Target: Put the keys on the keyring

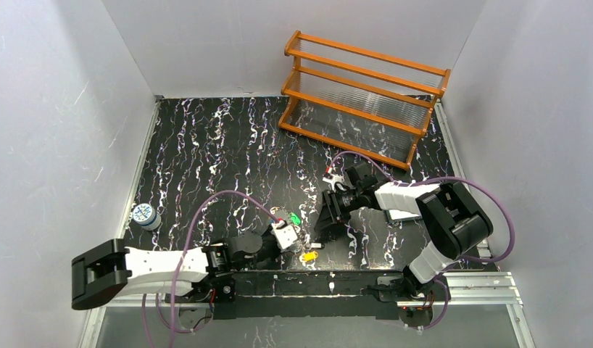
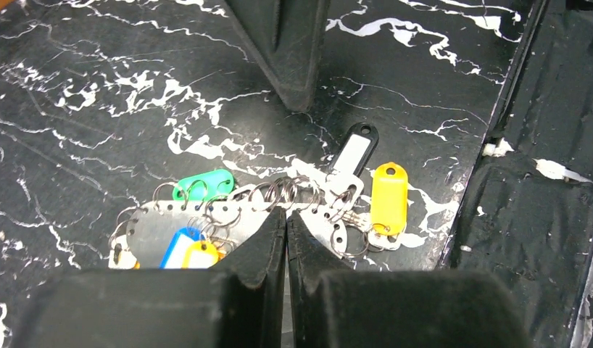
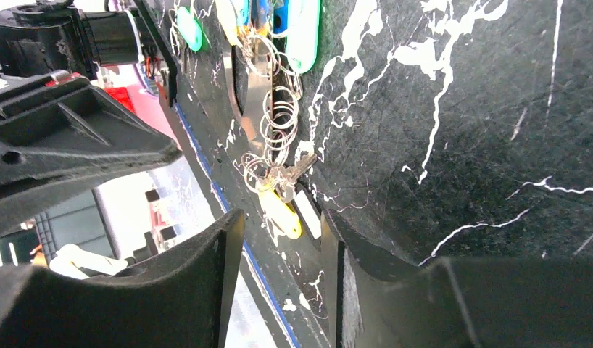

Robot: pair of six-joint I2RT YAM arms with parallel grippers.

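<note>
Left wrist view: left gripper [image 2: 286, 217] is hovering with its jaws shut above the keyring [image 2: 159, 225] at the table [image 2: 98, 87] near edge, while right gripper [image 3: 280, 217], jaws half-spread and empty, is hovering by the yellow-headed key [image 2: 388, 197] just beside it.

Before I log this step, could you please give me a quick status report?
Left gripper shut over the keyring. Right gripper open, close by. Keys bunched along it. Can, rack well clear.

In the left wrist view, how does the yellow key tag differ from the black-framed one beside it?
The yellow tag is plain yellow; the black-framed tag holds a white label. The yellow tag lies nearly upright in the picture; the black-framed tag slants. Both lie flat on the table.
</note>
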